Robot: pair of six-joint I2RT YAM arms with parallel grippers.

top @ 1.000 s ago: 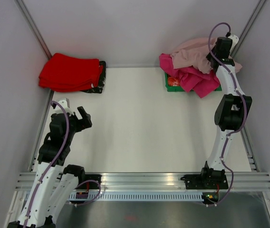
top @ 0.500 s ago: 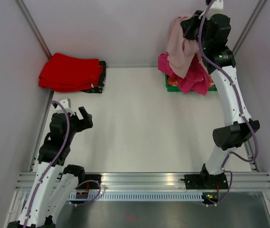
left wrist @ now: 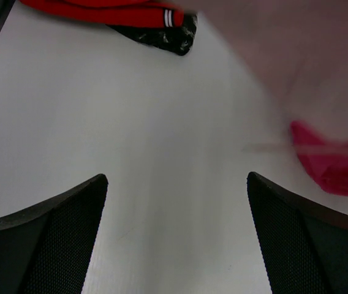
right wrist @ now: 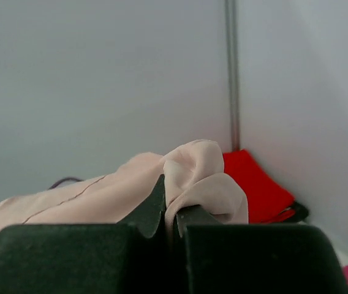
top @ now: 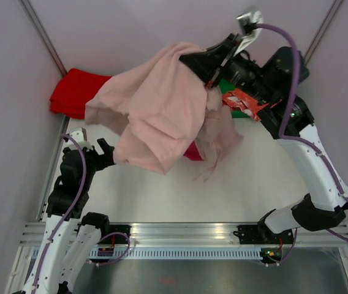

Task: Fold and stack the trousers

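Observation:
The pale pink trousers (top: 152, 110) hang in the air over the middle of the table, billowing toward the left. My right gripper (top: 189, 60) is shut on a bunched fold of them (right wrist: 189, 168), high above the table at the back. My left gripper (top: 100, 152) stands open low at the left, with only bare table between its fingers (left wrist: 57, 226). A blurred edge of the trousers (left wrist: 296, 55) fills the upper right of the left wrist view.
A stack of folded red garments (top: 70, 95) lies at the back left corner, on something black (left wrist: 168, 38). A bright magenta garment (left wrist: 333, 162) lies under the hanging trousers. A green bin (top: 238, 101) stands at the back right, mostly behind the right arm.
The right arm has lifted the trousers off the pile at the back right and swung them left over the table. The left arm has barely moved.

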